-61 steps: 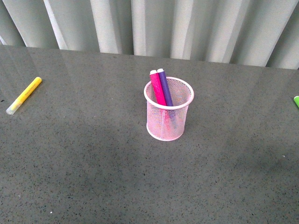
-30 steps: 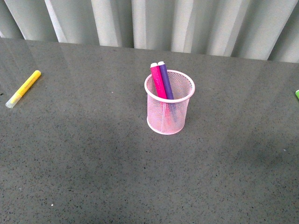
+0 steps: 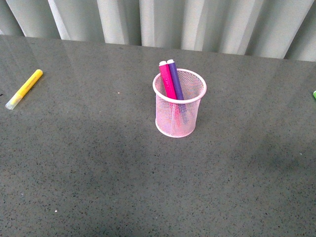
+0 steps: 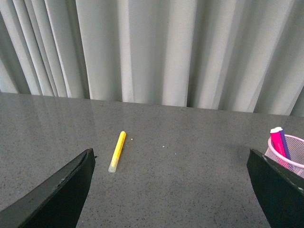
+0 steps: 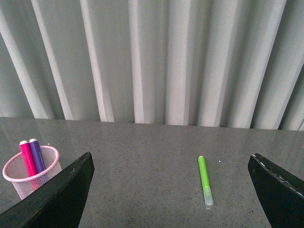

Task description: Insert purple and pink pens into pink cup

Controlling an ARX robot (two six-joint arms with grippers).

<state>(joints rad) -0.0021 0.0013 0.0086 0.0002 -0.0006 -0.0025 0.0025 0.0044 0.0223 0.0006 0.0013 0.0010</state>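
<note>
The pink cup (image 3: 178,109) stands upright at the middle of the grey table. The hot pink pen (image 3: 167,81) and the purple pen (image 3: 175,80) stand inside it side by side, leaning on its far left rim, tips above the rim. The cup also shows in the left wrist view (image 4: 289,154) and in the right wrist view (image 5: 29,173), with both pens in it. My left gripper (image 4: 171,190) is open and empty. My right gripper (image 5: 171,190) is open and empty. Neither gripper shows in the front view.
A yellow marker (image 3: 23,89) lies at the table's left, also in the left wrist view (image 4: 117,151). A green marker (image 5: 204,181) lies to the right; only its end shows at the front view's right edge (image 3: 314,94). Grey curtains (image 3: 163,22) hang behind the table.
The front view has shifted a little: the cup, the pens and the yellow marker sit slightly higher in the picture. The pens stay in the cup.
</note>
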